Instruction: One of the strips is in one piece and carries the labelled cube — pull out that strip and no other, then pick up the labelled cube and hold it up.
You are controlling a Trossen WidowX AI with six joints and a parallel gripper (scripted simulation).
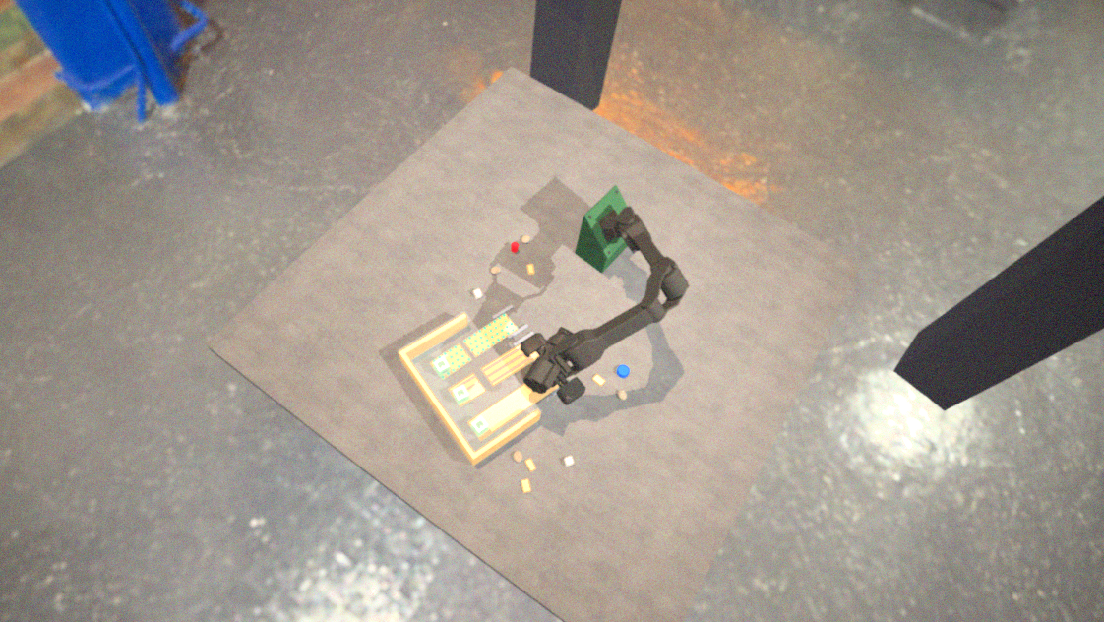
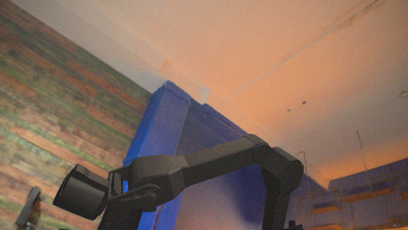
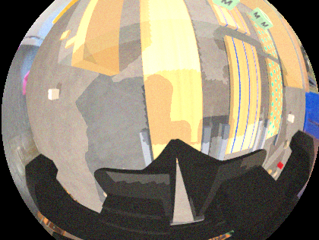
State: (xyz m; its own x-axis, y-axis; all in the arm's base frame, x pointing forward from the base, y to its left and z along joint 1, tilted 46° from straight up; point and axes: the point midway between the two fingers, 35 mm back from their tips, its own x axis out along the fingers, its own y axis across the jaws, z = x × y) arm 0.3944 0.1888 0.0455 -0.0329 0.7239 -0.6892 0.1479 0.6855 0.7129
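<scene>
My gripper [image 3: 175, 142] is shut and empty, above the near end of the plain pale strip [image 1: 506, 409] [image 3: 171, 53]. The arm hides its fingertips in the top view. The plain strip looks unbroken and has a pale green cube [image 1: 479, 424] at its far end. The blue-lined strip [image 1: 506, 365] [image 3: 243, 91] is split by a gap, with a cube [image 1: 460, 393] [image 3: 226, 2] on its far piece. The dotted strip [image 1: 488, 337] [image 3: 274, 99] is also split, with another cube [image 1: 441, 362] [image 3: 261, 18] beyond the gap. Two cubes show M marks. The exterior view shows only the arm.
A low wooden wall [image 1: 438, 407] [image 3: 98, 57] surrounds three sides of the strips. Grey upright guides [image 3: 145, 147] [image 3: 224, 140] flank the near ends. Small blocks, discs, a red piece [image 1: 514, 247] [image 3: 280, 165] and a blue disc [image 1: 622, 370] lie around. The arm's green mount [image 1: 591, 248] stands behind.
</scene>
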